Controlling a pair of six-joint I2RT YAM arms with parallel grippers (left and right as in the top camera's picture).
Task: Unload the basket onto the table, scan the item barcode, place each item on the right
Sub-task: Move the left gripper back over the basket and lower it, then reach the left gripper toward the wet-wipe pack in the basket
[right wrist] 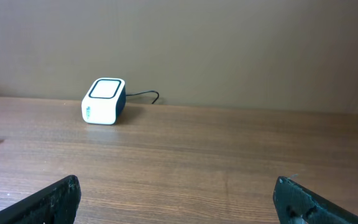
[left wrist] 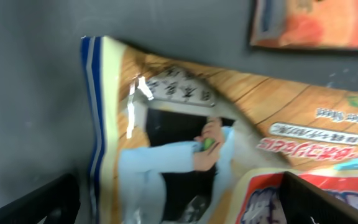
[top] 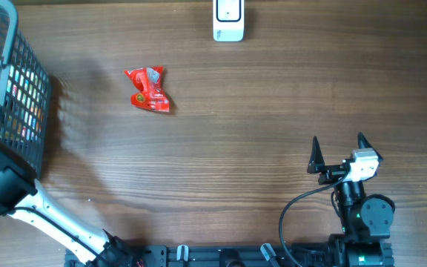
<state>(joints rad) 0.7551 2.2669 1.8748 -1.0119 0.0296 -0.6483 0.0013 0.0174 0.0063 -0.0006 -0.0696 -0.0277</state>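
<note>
**Pick step: left gripper over a bag in the basket, nothing held**

The snack bag (left wrist: 229, 143) lies in the basket (top: 28, 89) at the left edge of the worktop (top: 273, 111), right under my left gripper (left wrist: 185, 202); jaws spread wide, empty, left finger beside the bag, right finger over it; contact I can't tell; no barcode visible on this face. I judge this the pick; next I need to descend, close on the bag, lift it clear and show its barcode to the scanner (top: 228, 21) at the far edge. A red packet (top: 148, 90) lies loose mid-worktop. Left arm reaches from the near edge into the basket; right gripper (top: 339, 142) sits near right, jaws open, empty, facing the scanner.
</note>
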